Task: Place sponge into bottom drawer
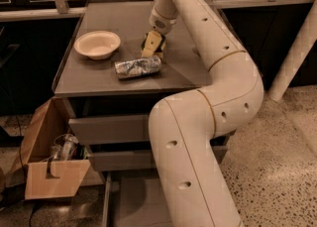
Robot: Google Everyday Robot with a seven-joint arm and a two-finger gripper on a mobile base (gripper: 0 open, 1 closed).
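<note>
Gripper (154, 41) closing on the tilted sponge (149, 48) at the cabinet top (99, 80), evidently for carrying to the open bottom drawer (107, 198).

Arm (218, 97): cream shell, looks like smooth plastic, satin sheen, small dark holes. Gripper (153, 42) sits at the far middle of the surface (89, 77), at the sponge (150, 47); its parts look pale, like the arm. Gripper finger: pale yellow, hard-looking. Foil packet (138, 67): crumpled silver, shiny, creased all over. Bowl (97, 45), far left: off-white, matt, paper-pulp look. Surface: grey, smooth, dull finish. Bottom drawer (131, 196): grey, smooth, low sheen, same look as the two drawer fronts above. Box (49, 176), near left: brown cardboard, matt. Floor (277, 161): speckled stone-like, slightly polished.
</note>
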